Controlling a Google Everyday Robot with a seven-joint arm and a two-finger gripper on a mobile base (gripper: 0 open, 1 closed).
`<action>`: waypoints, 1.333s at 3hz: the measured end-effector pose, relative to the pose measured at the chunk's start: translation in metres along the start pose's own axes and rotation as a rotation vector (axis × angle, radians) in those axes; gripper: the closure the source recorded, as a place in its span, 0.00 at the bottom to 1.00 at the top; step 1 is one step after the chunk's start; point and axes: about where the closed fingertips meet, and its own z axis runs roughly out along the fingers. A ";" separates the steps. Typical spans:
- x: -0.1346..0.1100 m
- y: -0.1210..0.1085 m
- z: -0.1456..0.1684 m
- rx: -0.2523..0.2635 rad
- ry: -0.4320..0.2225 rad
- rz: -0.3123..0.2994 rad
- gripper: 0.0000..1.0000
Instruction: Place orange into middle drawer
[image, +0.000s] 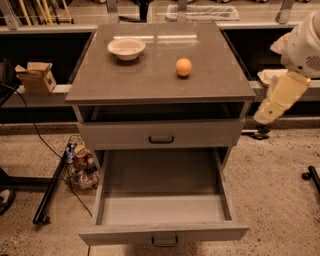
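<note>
The orange (183, 67) lies on the surface (150, 82), toward its right edge. The claw (271, 106) hangs beyond the front right corner, apart from the fruit; I cannot tell whether it is open or closed. A cream bowl (126, 48) stands near the back left corner. The middle drawer (125, 231) is pulled out below the front edge.

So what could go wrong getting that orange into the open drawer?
The orange is round and sits loose on the smooth cabinet top, so a nudge could roll it off. The gripper hangs off to the cabinet's right, apart from it, and must clear the top's edge. The middle drawer juts out; a low pass might bump it.
</note>
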 end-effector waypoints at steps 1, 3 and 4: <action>-0.005 -0.034 0.023 0.002 -0.101 0.143 0.00; -0.012 -0.046 0.035 -0.002 -0.132 0.190 0.00; -0.024 -0.073 0.055 0.006 -0.201 0.260 0.00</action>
